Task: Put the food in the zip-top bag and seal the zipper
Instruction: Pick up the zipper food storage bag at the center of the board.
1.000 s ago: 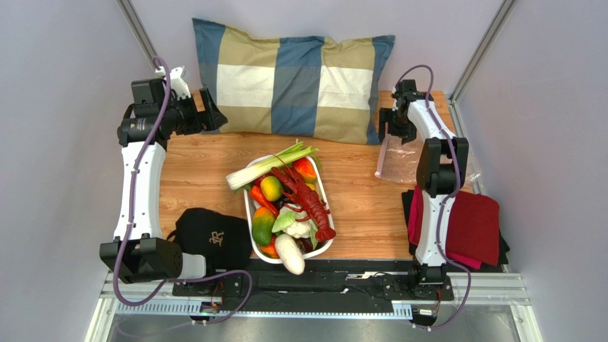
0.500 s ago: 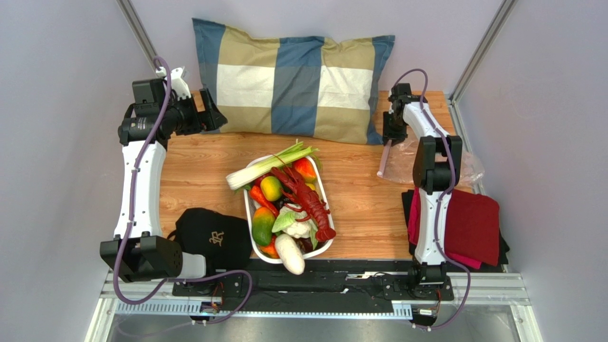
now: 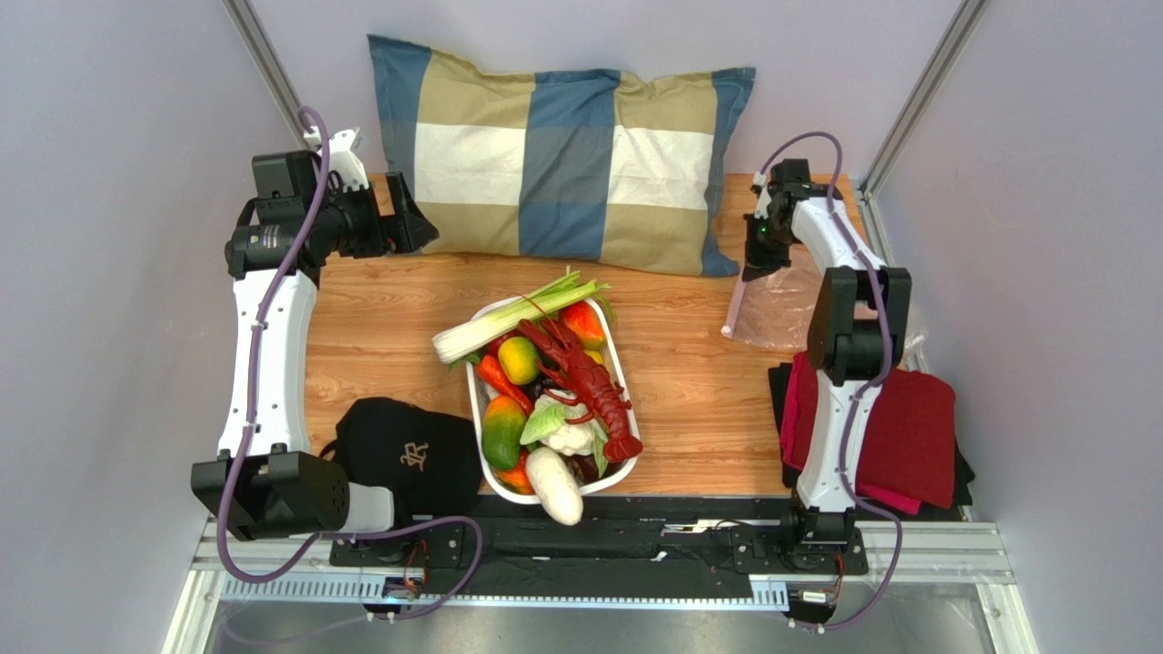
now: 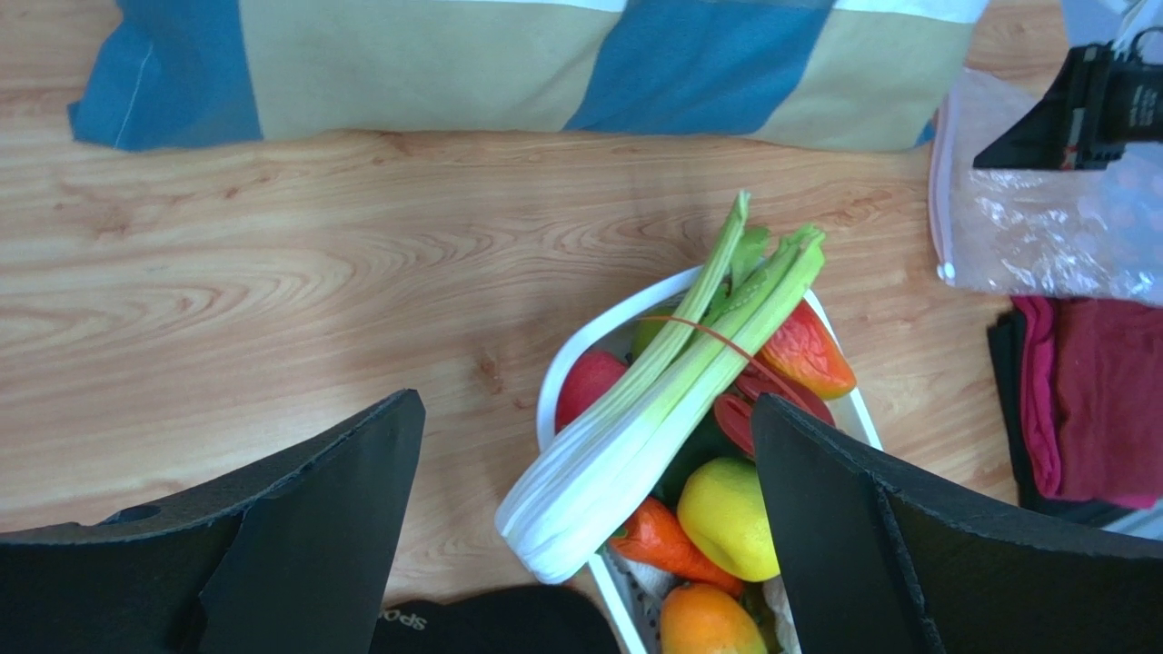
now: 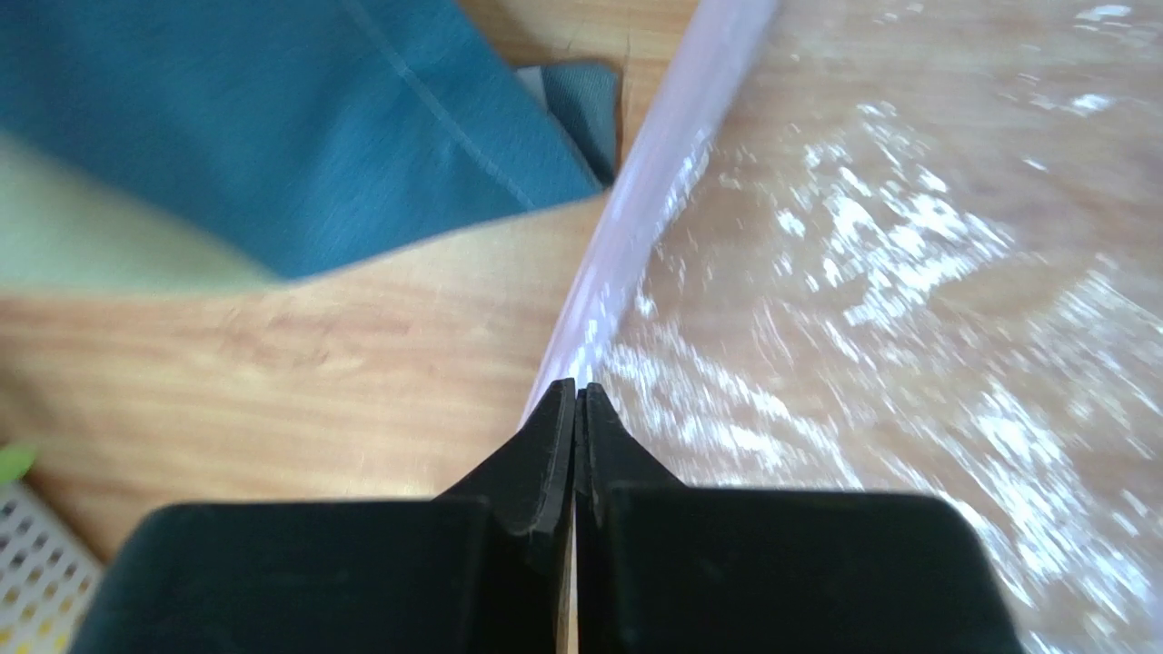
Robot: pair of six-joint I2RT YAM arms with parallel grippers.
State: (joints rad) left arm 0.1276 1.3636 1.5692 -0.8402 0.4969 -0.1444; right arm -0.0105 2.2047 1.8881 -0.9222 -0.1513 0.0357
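Over the tabletop [image 3: 683, 382], the right end effector [image 5: 576, 395] is shut, empty, just above the zipper [image 5: 642, 205] of the zip-top bag [image 5: 887, 273] (the left end effector [image 4: 584, 402] gapes apart).

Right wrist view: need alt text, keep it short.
The right gripper, black fingers closed, is empty just above the pinkish zipper of a clear zip-top bag lying on a wooden table. A blue pillow corner fills the upper left; a white basket edge shows at lower left.
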